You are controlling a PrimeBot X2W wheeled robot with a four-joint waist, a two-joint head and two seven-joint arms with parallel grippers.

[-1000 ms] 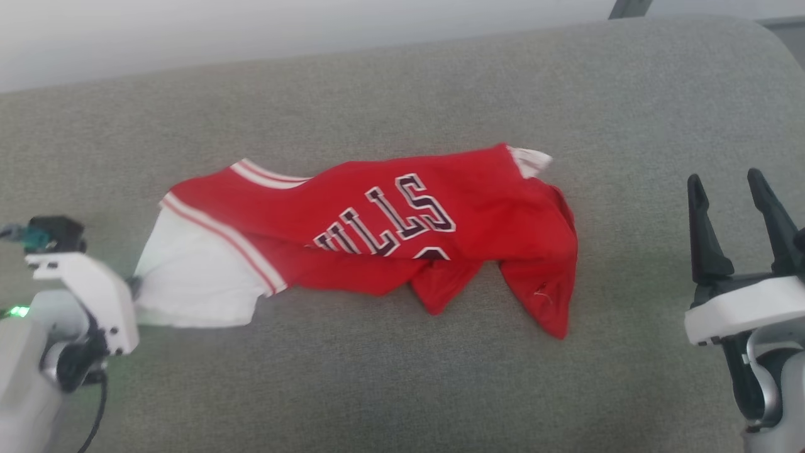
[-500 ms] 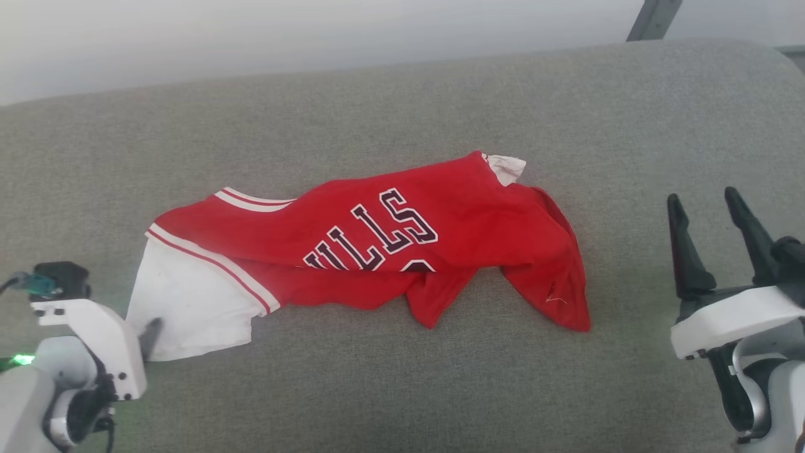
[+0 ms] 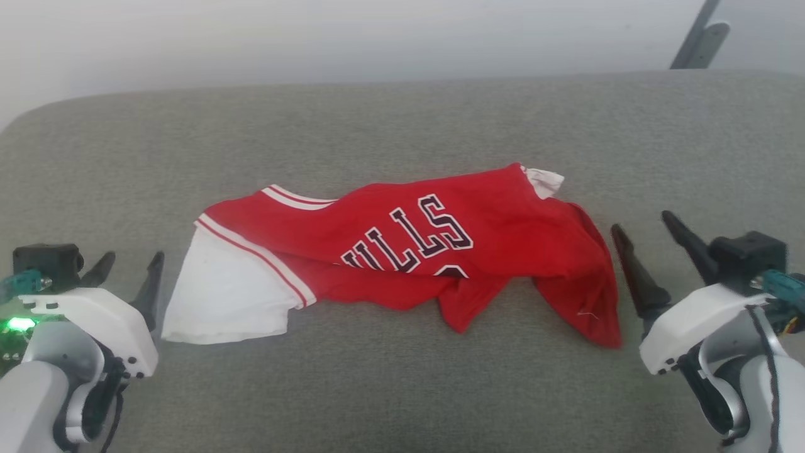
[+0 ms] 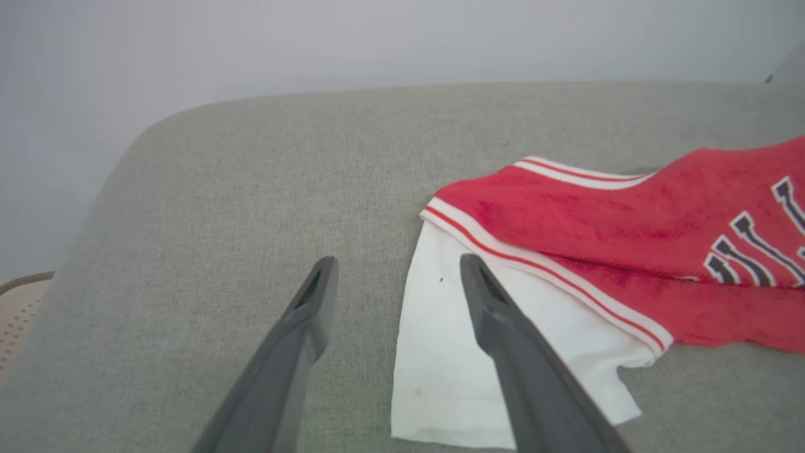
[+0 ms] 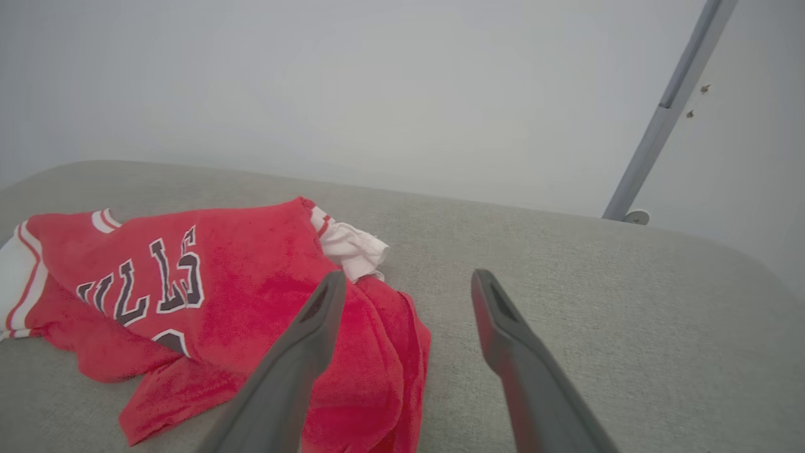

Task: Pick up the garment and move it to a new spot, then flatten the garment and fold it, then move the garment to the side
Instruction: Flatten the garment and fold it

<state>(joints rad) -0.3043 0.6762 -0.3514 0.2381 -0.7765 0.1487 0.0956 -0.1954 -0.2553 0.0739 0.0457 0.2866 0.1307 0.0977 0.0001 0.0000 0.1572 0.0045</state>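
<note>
Since a second ago the left gripper (image 3: 132,261) has let go of the garment (image 3: 409,251): then its fingers were closed at the edge of the white sleeve (image 3: 226,296), and now they stand spread wide with nothing between them, just to the left of that sleeve and clear of it in the head view. The right gripper (image 3: 641,225) has come closer to the cloth's right end. The camera has also tilted, so the whole scene sits lower in the picture.

The garment lies crumpled across the middle of the grey couch (image 3: 402,126), stretched left to right, front side up. The dark lettering (image 3: 409,236) is partly folded under, and the sleeve lies flat at the left end. A small bunch of white cloth (image 3: 544,181) shows at the upper right, and a red flap hangs toward the near edge on the right.

The right gripper is wide open and empty; its inner finger (image 3: 632,280) is just beside the red right edge. In the right wrist view that finger overlaps the red cloth, and I cannot tell whether it touches. Behind the couch are a pale wall (image 5: 314,94) and a slanted grey pole (image 5: 666,107).
</note>
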